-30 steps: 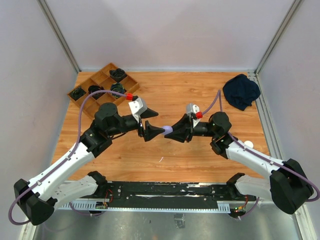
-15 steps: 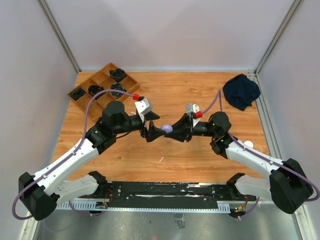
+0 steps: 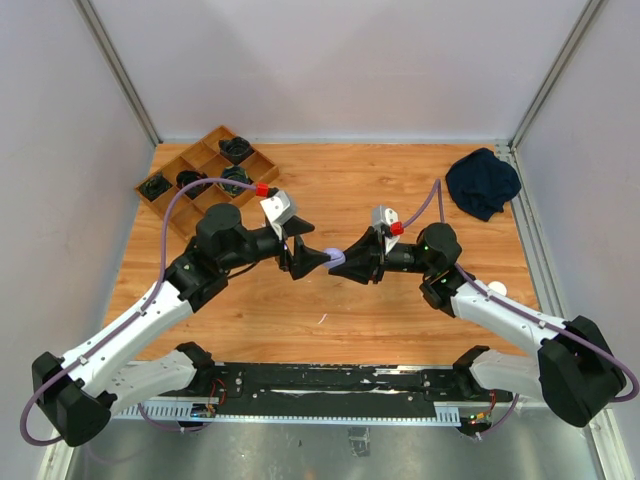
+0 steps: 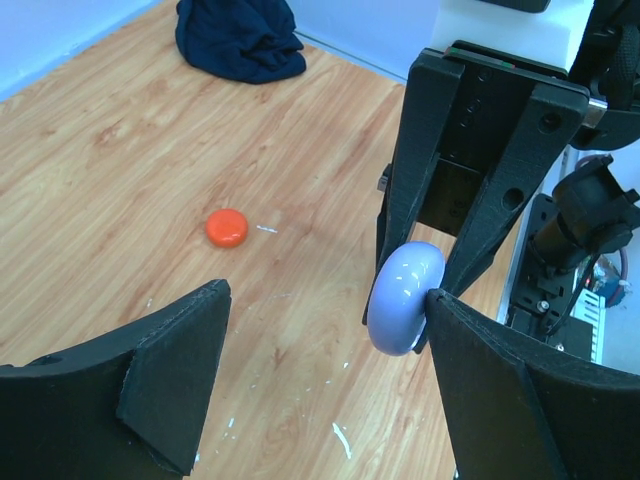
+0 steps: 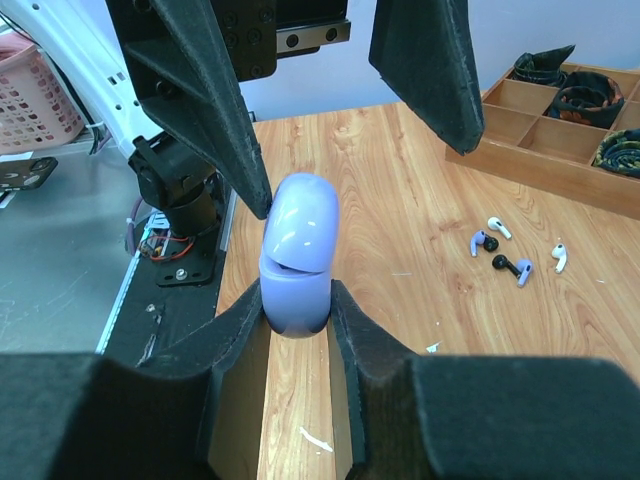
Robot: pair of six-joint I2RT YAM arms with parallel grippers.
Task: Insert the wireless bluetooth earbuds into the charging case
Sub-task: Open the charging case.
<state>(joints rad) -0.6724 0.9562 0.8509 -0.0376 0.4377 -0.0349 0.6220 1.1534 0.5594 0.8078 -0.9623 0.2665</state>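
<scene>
My right gripper (image 5: 298, 300) is shut on the base of a lavender charging case (image 5: 298, 255), which it holds above the table with the lid end pointing away from it. A narrow dark seam shows between lid and base. My left gripper (image 4: 325, 300) is open at the case's lid end. Its right finger (image 4: 500, 390) touches the case's rim, and the left finger stands well clear. From above, the two grippers meet at the case (image 3: 337, 259) over the table's middle. Several tiny earbuds (image 5: 515, 268), white, lavender and black, lie loose on the wood near the tray.
A wooden compartment tray (image 3: 205, 170) with coiled black items stands at the back left. A dark cloth (image 3: 482, 182) lies at the back right. An orange round case (image 4: 227, 228) rests on the wood, and a white round case (image 3: 497, 289) lies beside the right arm.
The left arm pushed slightly toward the case, then eased back left. Its right finger touches the case. The right arm and the case have not moved.
</scene>
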